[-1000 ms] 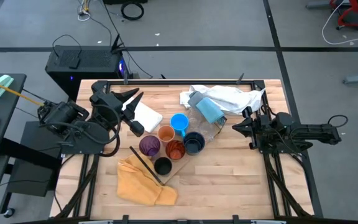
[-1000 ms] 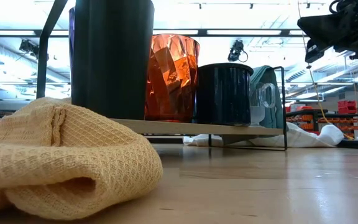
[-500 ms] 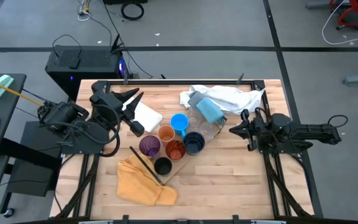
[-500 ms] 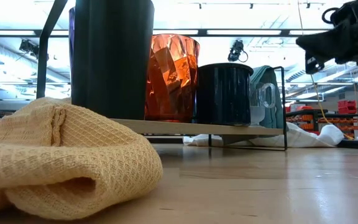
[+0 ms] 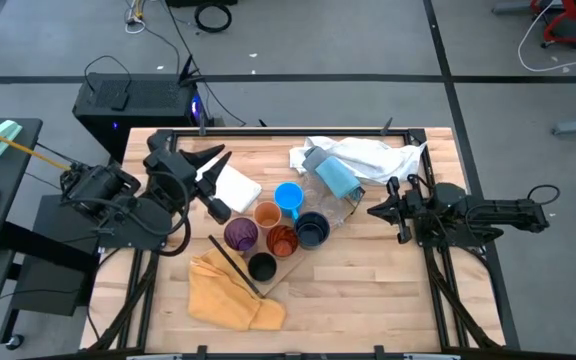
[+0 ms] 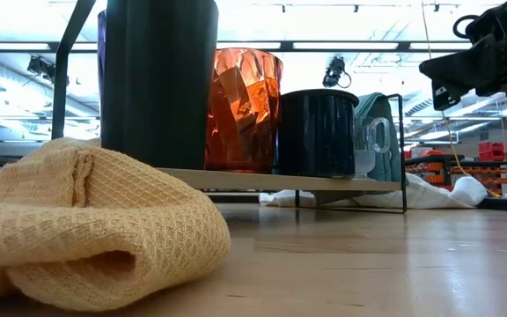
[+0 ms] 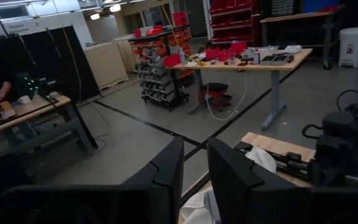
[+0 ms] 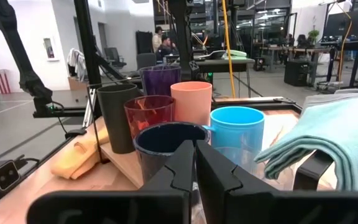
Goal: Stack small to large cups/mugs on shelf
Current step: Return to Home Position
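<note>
Now the left gripper (image 5: 213,157) hangs over the table's (image 5: 368,290) left edge, slightly parted and empty, mid-table the black cup (image 5: 262,267), red tumbler (image 5: 283,241) and dark blue cup (image 5: 312,229) line the shelf (image 6: 324,184) with the purple cup (image 5: 240,234), orange cup (image 5: 268,215) and blue mug (image 5: 288,196) just beside, and the right gripper (image 5: 373,209), closed and empty, hovers near the right edge.

Overhead looking down, low level, shared cups (image 5: 282,240)

the low view's top edge cuts off the tall black mug (image 6: 158,79). it hides most of the translucent purple cup (image 6: 102,70).
</note>
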